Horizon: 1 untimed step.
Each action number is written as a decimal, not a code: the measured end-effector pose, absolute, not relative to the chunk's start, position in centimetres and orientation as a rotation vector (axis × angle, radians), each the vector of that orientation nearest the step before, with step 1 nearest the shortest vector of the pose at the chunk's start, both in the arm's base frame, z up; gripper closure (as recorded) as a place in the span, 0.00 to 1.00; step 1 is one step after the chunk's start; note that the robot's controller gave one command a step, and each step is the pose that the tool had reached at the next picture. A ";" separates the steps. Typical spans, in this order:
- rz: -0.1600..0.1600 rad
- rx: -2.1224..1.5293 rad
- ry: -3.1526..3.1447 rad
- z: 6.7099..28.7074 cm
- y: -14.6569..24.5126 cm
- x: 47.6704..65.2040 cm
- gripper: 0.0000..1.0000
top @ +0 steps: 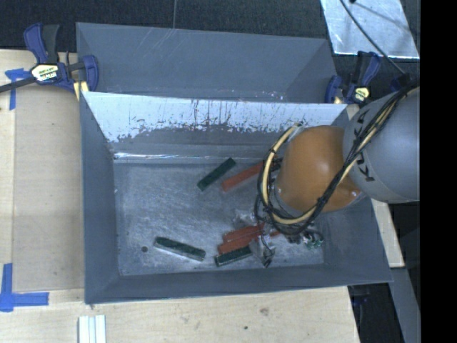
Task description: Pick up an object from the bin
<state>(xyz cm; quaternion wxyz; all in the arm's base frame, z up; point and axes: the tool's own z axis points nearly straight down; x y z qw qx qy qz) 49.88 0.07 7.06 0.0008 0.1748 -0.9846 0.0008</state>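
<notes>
- Reaching into the grey metal bin [100, 213] from the right, the robot arm [389, 156] bends down over the lower right part of the bin floor.
- A rounded orange cover [314, 174] sits on the wrist, with black and yellow cables [271, 191] looped around its left side.
- The claw [265, 249] is low near the bin floor, just below and left of the cover. The cover and cables hide much of it, so I cannot tell whether it is apart or together, and nothing can be seen held in it.
- Just left of the claw lies a small heap of flat bars. It has two reddish-brown bars [239, 238] on top and a short dark green bar [233, 257] at its lower edge. Whether the claw touches the heap is unclear.
- Near the far wall, a tilted green bar [216, 174] lies just beside a slanted brown bar [241, 178].
- A long green bar [180, 248] lies alone on the lower left of the floor, well apart from the claw.
</notes>
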 end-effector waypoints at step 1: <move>0.002 0.547 -3.102 12.3 0.1 50.1 1.00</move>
